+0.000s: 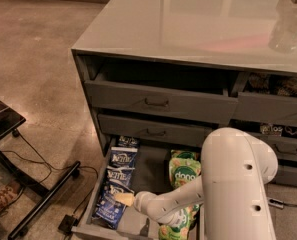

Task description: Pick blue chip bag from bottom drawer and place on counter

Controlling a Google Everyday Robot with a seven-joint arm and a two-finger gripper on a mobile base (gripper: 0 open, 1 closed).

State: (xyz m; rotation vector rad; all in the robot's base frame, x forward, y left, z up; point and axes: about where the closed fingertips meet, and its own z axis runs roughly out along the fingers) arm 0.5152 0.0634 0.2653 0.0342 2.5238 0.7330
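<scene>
The gripper [124,199] sat at a blue chip bag [107,211] in the bottom drawer [153,168], lower left. Its grip could not be told.

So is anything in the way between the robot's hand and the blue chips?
Nothing I can see. The gripper is low inside the bottom drawer, right beside the front blue chip bag. The green bags lie on the drawer's other side, not between them.
</scene>
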